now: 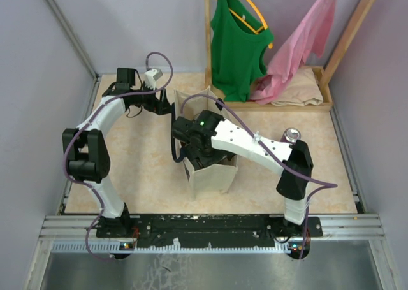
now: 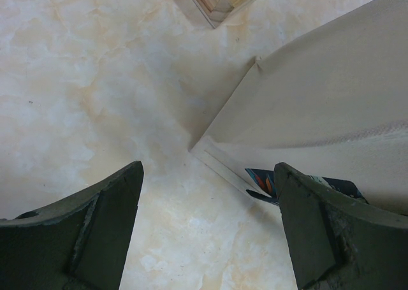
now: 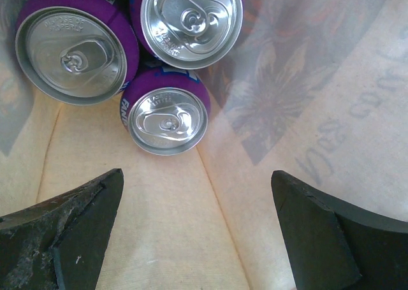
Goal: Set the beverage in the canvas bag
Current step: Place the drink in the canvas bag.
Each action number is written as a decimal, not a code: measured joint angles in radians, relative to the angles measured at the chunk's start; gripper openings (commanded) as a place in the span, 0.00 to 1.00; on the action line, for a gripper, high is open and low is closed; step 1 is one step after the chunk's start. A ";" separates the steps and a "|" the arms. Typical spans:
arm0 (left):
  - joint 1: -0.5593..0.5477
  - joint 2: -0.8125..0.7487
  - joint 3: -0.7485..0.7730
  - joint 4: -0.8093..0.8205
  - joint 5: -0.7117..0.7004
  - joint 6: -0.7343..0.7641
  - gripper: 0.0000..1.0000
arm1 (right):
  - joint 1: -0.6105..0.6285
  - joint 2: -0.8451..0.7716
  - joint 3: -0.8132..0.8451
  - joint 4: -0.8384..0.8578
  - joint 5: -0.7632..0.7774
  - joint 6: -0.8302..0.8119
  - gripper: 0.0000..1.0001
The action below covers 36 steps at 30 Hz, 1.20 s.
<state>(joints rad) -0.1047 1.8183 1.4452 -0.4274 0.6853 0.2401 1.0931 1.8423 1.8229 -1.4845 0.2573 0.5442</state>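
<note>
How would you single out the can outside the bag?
Find the wooden clothes rack at the back. In front of its base, right of the canvas bag, stands one can. It alone is outside; the other cans are inside.

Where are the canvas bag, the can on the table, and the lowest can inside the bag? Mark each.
canvas bag (image 1: 213, 180), top view, near wall.
can on the table (image 1: 292, 134), top view, silver lid.
lowest can inside the bag (image 3: 167, 120), right wrist view, lid centre.

The right arm (image 1: 245, 143) covers the open top of the canvas bag (image 1: 213, 178).
</note>
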 measured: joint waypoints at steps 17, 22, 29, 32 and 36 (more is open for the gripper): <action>0.000 0.008 0.000 0.000 0.000 0.000 0.89 | -0.002 0.000 0.072 -0.017 0.070 -0.006 0.99; 0.000 0.013 0.000 0.000 0.001 -0.001 0.89 | -0.003 -0.022 0.098 -0.001 0.096 -0.012 0.99; 0.000 0.013 0.001 0.000 0.001 -0.001 0.89 | -0.003 -0.011 0.141 -0.008 0.150 -0.009 0.99; 0.000 0.013 0.005 0.000 0.001 -0.001 0.89 | -0.003 -0.011 0.214 0.000 0.210 -0.002 0.99; 0.000 0.013 0.023 0.000 0.002 -0.004 0.89 | -0.005 -0.030 0.295 0.040 0.327 -0.001 0.99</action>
<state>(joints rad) -0.1047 1.8309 1.4681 -0.4271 0.6872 0.2359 1.0885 1.8122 2.1181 -1.4441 0.5838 0.5430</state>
